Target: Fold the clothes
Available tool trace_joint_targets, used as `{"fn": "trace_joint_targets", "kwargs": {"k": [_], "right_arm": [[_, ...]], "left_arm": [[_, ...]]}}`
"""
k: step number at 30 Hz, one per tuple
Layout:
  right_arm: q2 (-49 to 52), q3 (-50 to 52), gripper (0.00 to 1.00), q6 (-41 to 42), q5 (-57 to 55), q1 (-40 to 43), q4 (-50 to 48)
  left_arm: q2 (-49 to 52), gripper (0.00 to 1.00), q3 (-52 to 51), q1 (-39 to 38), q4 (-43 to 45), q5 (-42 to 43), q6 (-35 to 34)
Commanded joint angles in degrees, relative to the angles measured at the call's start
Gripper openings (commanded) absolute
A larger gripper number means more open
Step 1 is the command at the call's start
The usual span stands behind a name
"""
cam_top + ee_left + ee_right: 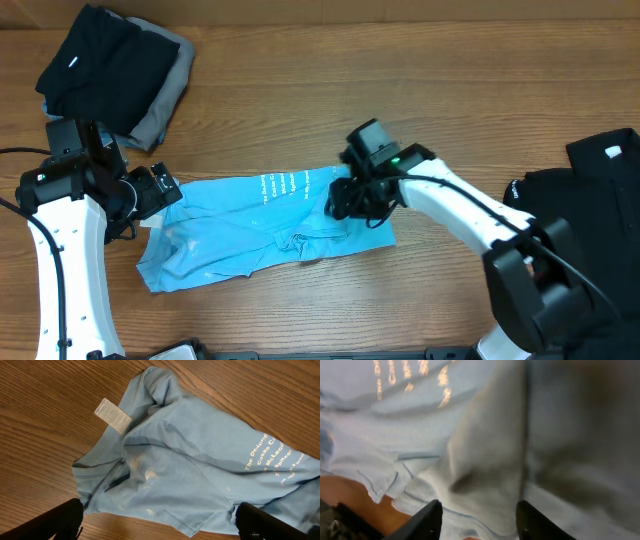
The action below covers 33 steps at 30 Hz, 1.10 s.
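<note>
A light blue T-shirt [250,235] lies crumpled in a long band across the middle of the wooden table [300,80]. It runs from a lower end toward 8 o'clock to a higher end toward 3 o'clock. Its pale lettering [285,185] sits on the upper edge, near the middle of the band. In the left wrist view the collar is rumpled and the white neck label [112,414] is turned out at about 11 o'clock, partly over the bare wood.

The left claw [168,190] hangs at the 9 o'clock end of the shirt, just above the collar area. It is released: its two dark fingers [62,520] stand wide apart, and the cloth lies beyond them, not between them.

The right claw [348,200] is down on the shirt's 3 o'clock end, at the upper edge just past the lettering. In its own view the fingers [425,521] are parted, with blurred blue fabric bunched close in front. Nothing looks pinched yet, but the claw is closing.

At 10 o'clock on the table a folded black garment [100,60] rests on a grey garment [165,100], well apart from the shirt. At the 3 o'clock edge lies another black garment with a white label [613,152], partly behind the right arm.
</note>
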<state>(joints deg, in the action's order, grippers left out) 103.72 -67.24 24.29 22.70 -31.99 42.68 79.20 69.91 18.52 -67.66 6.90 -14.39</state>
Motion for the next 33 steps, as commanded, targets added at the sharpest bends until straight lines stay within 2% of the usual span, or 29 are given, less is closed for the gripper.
{"fn": "trace_joint_targets", "kwargs": {"k": [1,5,9,10,11,12,14,16,18,20,22,24,27,33], "right_arm": [[-0.1,0.2,0.49,1.7,3.1,-3.5,-2.7],[-0.1,0.2,0.31,2.8,4.3,-6.0,-7.5],[-0.1,0.2,0.15,3.0,12.0,-6.6,-19.4],[-0.1,0.1,0.16,3.3,13.2,-6.6,-23.0],[-0.1,0.1,0.27,4.1,13.4,-6.5,-25.7],[-0.1,0.0,0.29,4.5,13.5,-6.2,-27.8],[-0.2,-0.9,0.27,4.4,12.8,-4.8,-27.7],[-0.5,-2.4,0.28,3.9,12.8,-1.9,-22.3],[-0.8,-3.5,0.36,2.1,12.8,1.3,-15.2],[-0.9,-3.9,0.39,1.0,12.7,4.5,-8.0],[-0.8,-3.1,0.43,1.0,8.2,7.4,0.8],[-0.8,-2.0,0.47,0.9,5.6,7.7,3.3],[-0.7,1.2,0.48,1.0,5.0,7.1,2.5],[-0.7,7.8,0.48,3.1,10.0,4.2,-7.0]], "left_arm": [[0.2,1.00,0.4,0.5,0.2,0.7,1.1],[0.2,1.00,0.4,0.5,0.2,0.7,1.1],[0.2,1.00,0.4,0.5,0.1,0.7,1.1],[0.2,1.00,0.4,0.5,0.1,0.7,1.1],[0.2,1.00,0.4,0.5,0.1,0.7,1.1],[0.2,1.00,0.4,0.5,0.0,0.7,1.1],[0.2,1.00,0.4,0.5,-0.1,0.7,1.1],[0.2,1.00,0.4,0.5,-0.4,0.7,1.1],[0.2,1.00,0.4,0.5,-0.7,0.6,1.1],[0.2,1.00,0.4,0.5,-0.7,0.6,1.1],[0.2,1.00,0.4,0.5,-0.4,0.6,1.1],[0.2,1.00,0.4,0.5,0.0,0.7,1.1],[0.2,1.00,0.4,0.5,0.4,0.7,1.1],[0.2,1.00,0.4,0.5,0.4,0.7,1.1]]}}
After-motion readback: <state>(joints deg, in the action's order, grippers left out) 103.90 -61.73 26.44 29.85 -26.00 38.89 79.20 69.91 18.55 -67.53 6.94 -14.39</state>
